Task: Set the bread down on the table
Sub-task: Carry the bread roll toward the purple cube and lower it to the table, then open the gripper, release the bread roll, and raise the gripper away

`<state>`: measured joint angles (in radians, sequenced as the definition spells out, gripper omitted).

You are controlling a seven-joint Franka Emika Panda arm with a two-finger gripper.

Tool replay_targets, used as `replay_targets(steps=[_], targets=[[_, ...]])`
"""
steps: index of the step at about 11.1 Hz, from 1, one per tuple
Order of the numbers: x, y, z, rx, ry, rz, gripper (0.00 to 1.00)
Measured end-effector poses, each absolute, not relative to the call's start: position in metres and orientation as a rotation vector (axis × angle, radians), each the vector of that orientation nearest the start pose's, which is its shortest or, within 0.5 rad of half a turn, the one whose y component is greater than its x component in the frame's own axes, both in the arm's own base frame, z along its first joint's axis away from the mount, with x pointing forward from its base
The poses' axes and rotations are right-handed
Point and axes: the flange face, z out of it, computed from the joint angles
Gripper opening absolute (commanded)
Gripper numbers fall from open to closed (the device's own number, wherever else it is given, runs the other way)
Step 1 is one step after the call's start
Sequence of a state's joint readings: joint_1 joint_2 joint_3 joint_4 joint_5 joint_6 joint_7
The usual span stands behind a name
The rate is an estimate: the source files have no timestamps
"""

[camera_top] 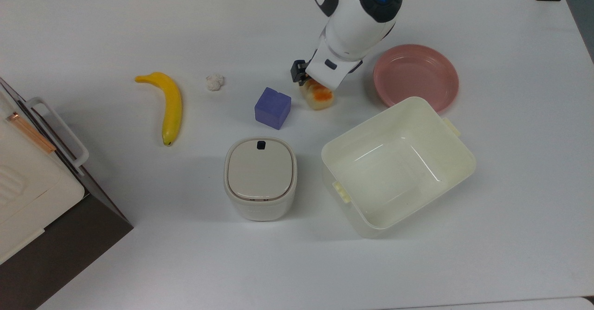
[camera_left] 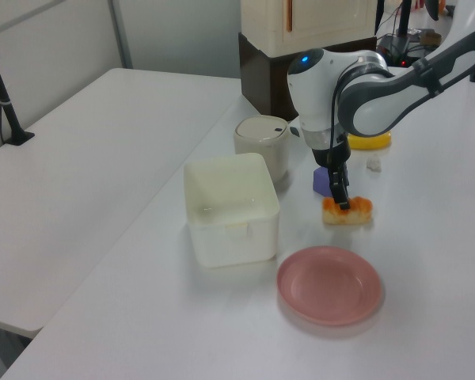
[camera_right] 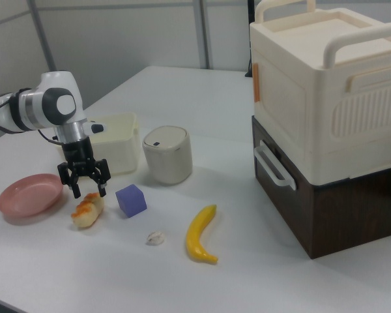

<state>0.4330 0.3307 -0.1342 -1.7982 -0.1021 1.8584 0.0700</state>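
The bread (camera_top: 318,98), a small loaf with an orange-brown top and pale sides, lies on the white table (camera_top: 139,31) between the purple cube (camera_top: 273,108) and the pink plate (camera_top: 416,75). My gripper (camera_right: 89,191) stands open just over the bread (camera_right: 87,210), its dark fingers (camera_right: 75,188) spread to either side of the loaf's upper end. In the left view the gripper (camera_left: 342,198) points straight down at the bread (camera_left: 348,211). In the top view the arm's white hand (camera_top: 332,66) covers part of the loaf.
A cream tub (camera_top: 398,166) sits open in front of the plate. A lidded cream bin (camera_top: 261,177) stands in front of the cube. A banana (camera_top: 169,106) and a tiny white ball (camera_top: 215,82) lie toward the top view's left. A cabinet (camera_top: 28,184) fills the top view's lower left corner.
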Motion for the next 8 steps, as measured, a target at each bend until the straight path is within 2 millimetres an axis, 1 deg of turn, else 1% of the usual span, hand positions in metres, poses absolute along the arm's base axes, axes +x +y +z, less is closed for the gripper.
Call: replay_targets(steps=[1,2,3,4,5,6,7,8], targets=[[0.583,0.169,0.349,-3.275,-0.427,0.389,1.00],[0.590,0.155,0.359,-3.278,-0.383,0.357,1.00],[0.599,0.130,0.380,-3.279,-0.309,0.297,1.00],[0.606,0.095,0.412,-3.276,-0.209,0.214,1.00],[0.609,0.054,0.448,-3.268,-0.098,0.119,1.00],[0.607,0.016,0.482,-3.250,0.012,0.031,1.00],[0.604,-0.016,0.508,-3.225,0.108,-0.039,1.00],[0.601,-0.039,0.526,-3.207,0.178,-0.080,1.00]])
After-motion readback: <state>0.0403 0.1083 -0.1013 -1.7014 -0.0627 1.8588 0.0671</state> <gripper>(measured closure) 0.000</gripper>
